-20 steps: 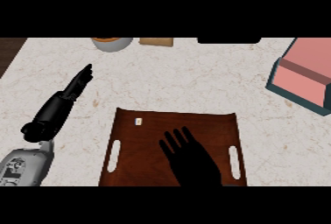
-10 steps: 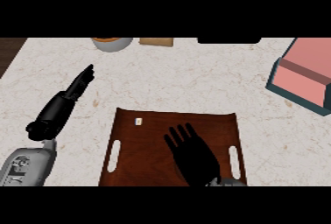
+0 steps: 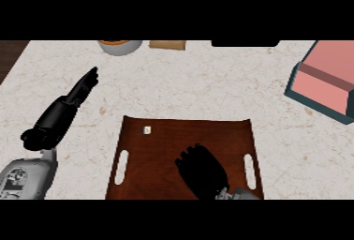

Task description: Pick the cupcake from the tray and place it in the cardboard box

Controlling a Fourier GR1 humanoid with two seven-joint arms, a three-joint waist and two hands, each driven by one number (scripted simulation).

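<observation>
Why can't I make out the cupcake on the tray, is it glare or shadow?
Head view: no glare; lighting is flat and even. The black right hand covers the middle of the dark brown tray, likely hiding the cupcake; black on brown reads poorly.

You can't see the cupcake; your right hand (image 3: 202, 169) covers part of the tray (image 3: 159, 140); the box (image 3: 325, 79) is cut off at right.
</observation>
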